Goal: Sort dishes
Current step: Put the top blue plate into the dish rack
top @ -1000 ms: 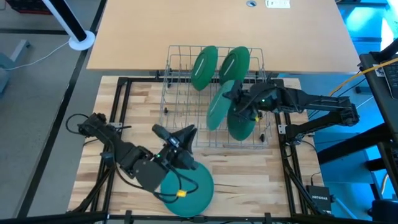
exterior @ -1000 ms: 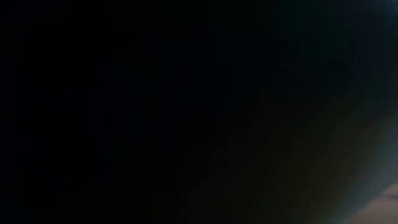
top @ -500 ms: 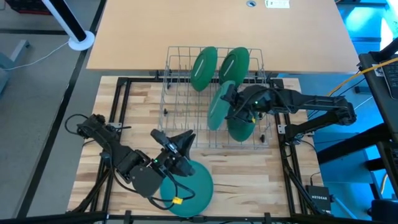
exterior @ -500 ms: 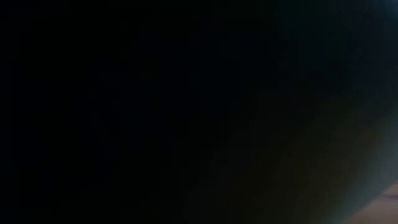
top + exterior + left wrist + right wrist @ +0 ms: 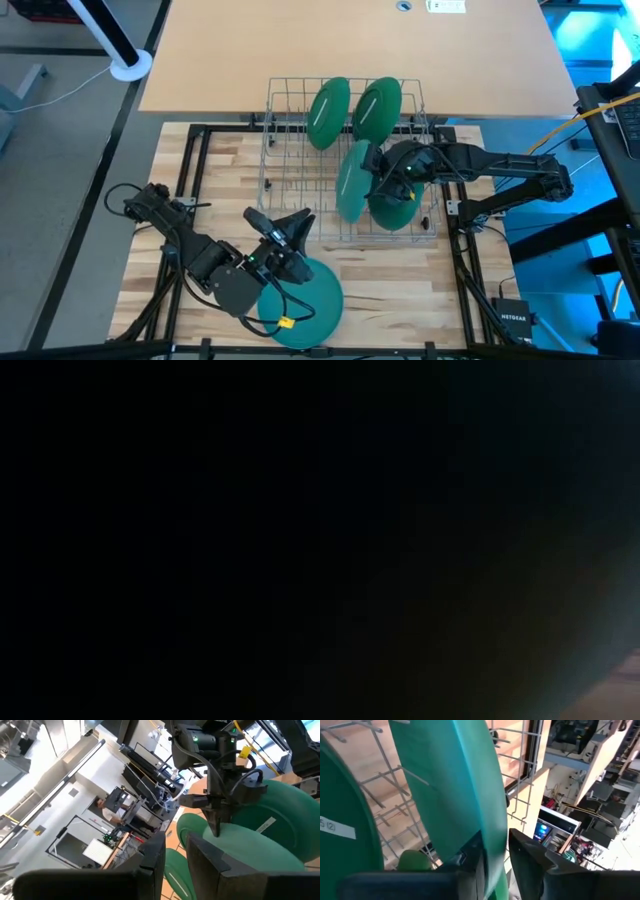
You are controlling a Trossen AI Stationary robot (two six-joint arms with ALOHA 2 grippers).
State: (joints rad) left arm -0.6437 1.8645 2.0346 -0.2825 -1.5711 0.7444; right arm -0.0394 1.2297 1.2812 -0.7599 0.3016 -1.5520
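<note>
Right claw (image 5: 374, 180) is over the rack (image 5: 285, 130), straddling the rim of the third plate (image 5: 350, 188). The right wrist view shows that rim (image 5: 450, 785) running straight through the claw (image 5: 495, 845).

Change in the last sec: this plate was leaning with its top tipped away. It now stands nearer upright and sits lower among the wires, so it looks seated in a slot. Can't tell if the claw is clamped or has already let go.

- Fourth plate (image 5: 395, 212) stands just beside the right claw, on its arm side, also in the rack.
- Two plates (image 5: 328, 112) are upright well beyond the claw, at the rack's far end.
- Left claw (image 5: 292, 232) hovers over the last plate (image 5: 315, 300), which lies flat on the counter (image 5: 400, 280) directly below and behind it.
- Left claw's fingers (image 5: 200, 865) are a little apart w/ nothing between. It has barely shifted.
- Low view is dark, no use.

Read: four of five plates are racked — release of the third looks imminent or under way. The flat plate is what's left, prob. the left arm's job. Risk: the third plate tips if freed before it's properly between the wires.
</note>
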